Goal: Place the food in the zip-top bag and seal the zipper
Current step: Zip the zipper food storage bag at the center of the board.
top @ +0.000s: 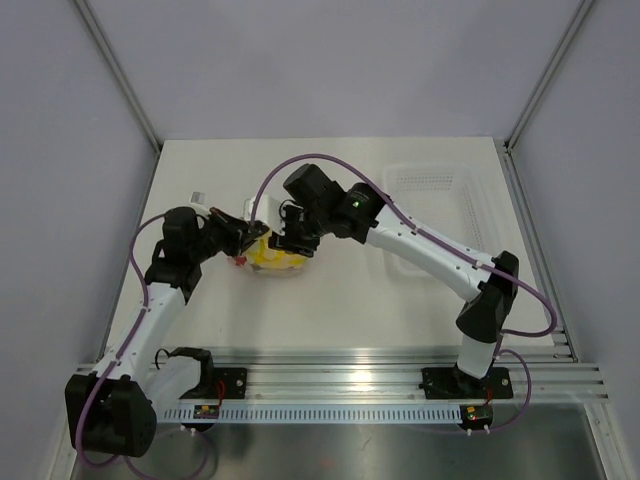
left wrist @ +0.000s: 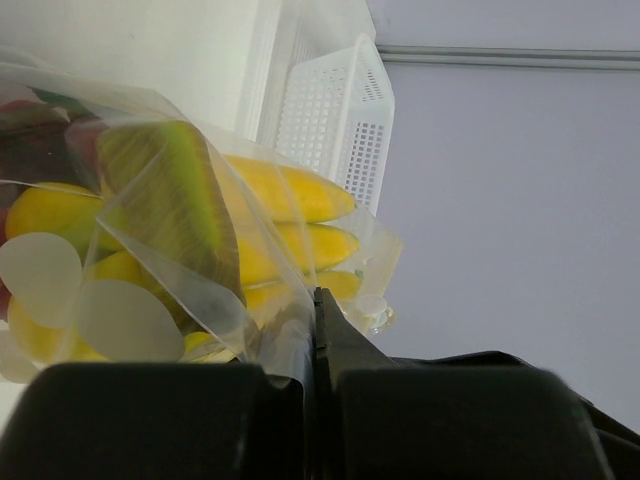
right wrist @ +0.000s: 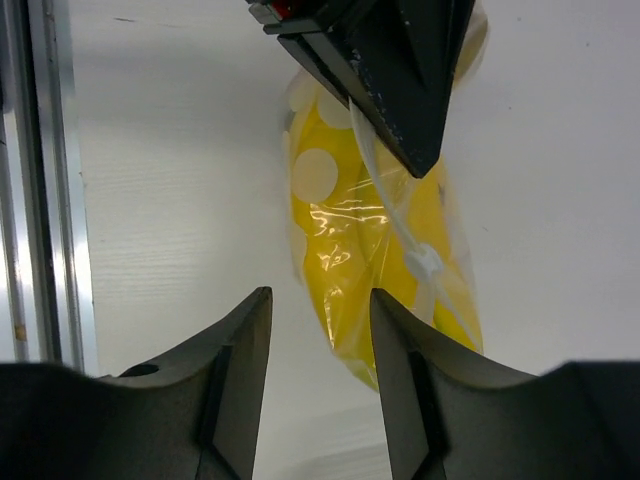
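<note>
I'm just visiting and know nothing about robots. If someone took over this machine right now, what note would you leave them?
Left gripper: shut on the edge of the zip-top bag.
Right gripper: open and empty, hovering just above the bag.
Food: the bananas are inside the bag. The strawberries seem to be inside too, seen dimly through the plastic.
Done: the food looks bagged.
Left: press the zipper shut along its length. I cannot tell whether any of it is sealed yet.
</note>
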Controlling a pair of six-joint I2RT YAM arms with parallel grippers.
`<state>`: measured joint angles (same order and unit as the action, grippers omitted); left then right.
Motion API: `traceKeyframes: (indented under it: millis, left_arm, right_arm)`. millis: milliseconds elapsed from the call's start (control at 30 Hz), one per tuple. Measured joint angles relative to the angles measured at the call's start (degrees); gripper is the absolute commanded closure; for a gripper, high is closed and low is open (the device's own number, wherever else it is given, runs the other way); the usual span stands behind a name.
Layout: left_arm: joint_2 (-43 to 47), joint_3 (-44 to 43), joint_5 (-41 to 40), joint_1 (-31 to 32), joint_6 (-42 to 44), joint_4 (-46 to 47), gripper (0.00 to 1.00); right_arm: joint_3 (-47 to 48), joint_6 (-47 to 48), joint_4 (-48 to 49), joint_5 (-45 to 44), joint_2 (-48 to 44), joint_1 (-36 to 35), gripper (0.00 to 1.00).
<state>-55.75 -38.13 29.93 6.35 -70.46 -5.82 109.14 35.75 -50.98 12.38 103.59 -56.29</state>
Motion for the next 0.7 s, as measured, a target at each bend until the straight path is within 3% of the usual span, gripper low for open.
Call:
traceKeyframes:
  millis: [200, 500, 600, 633, 700]
  left_arm:
    - [-0.83, -1.88, 0.94, 0.00, 0.70, -1.95, 1.00]
    - [-2.56, -4.13, 2.89, 0.00, 1.97, -3.74, 1.00]
    - [-2.56, -4.28, 2.93, 0.00, 2.08, -3.87, 1.00]
    - [-2.56, -4.28, 2.95, 0.00, 2.08, -3.93, 1.00]
    - [-2.60, -4.28, 3.06, 0.00, 2.08, -4.00, 1.00]
  right_arm:
    - [-1.31, 5.73, 1.55, 4.22, 0.15, 1.03, 0.49]
    - [3.89, 9.22, 1.11, 7.96, 2.82, 4.28, 0.51]
    - [4.39, 9.75, 0.44, 8.50, 3.65, 4.35, 0.55]
    - [4.81, 9.86, 0.02, 8.70, 4.07, 4.39, 0.63]
    - [5.16, 10.21, -0.24, 9.25, 4.66, 4.61, 0.68]
